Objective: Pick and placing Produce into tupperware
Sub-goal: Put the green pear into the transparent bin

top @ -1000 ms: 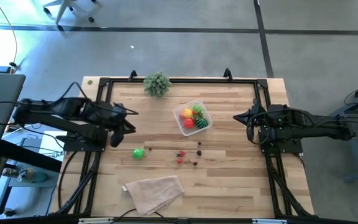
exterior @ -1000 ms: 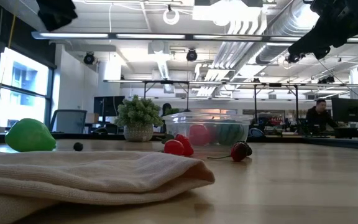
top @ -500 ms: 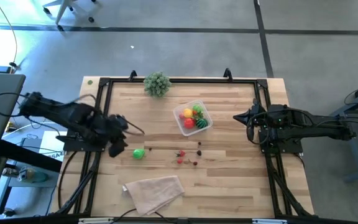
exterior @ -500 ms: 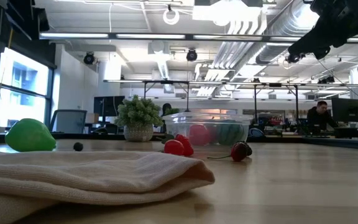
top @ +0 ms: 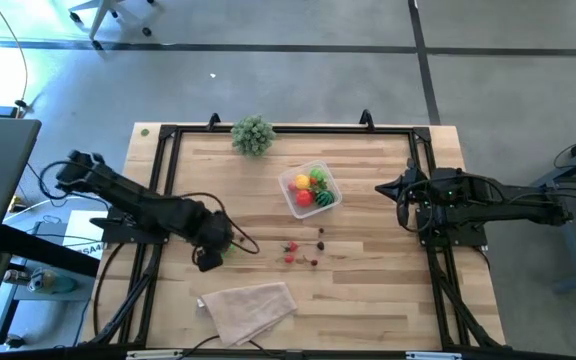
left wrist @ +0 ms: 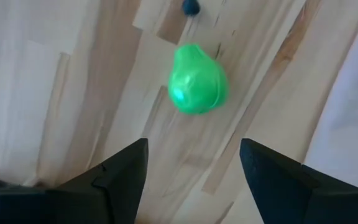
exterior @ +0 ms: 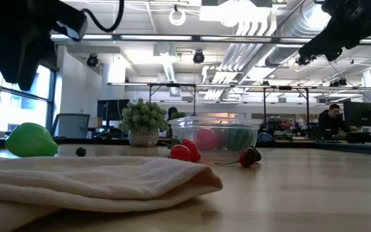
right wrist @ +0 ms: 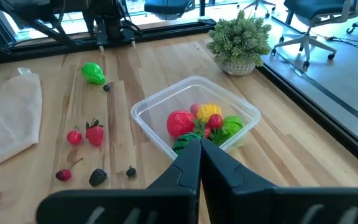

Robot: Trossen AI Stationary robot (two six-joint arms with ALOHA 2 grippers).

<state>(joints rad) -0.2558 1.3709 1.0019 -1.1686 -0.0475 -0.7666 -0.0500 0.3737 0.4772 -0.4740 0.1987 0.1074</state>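
Left wrist view: spread jaws above 1 green pear (left wrist: 197, 79); right jaws together.

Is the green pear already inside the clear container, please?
No, the green pear lies on the bare wooden table, below the open left gripper.

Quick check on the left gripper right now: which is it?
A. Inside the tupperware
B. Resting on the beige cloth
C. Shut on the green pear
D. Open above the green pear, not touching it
D: in the left wrist view the left gripper has its fingers spread apart, with the green pear lying free on the table beyond them.
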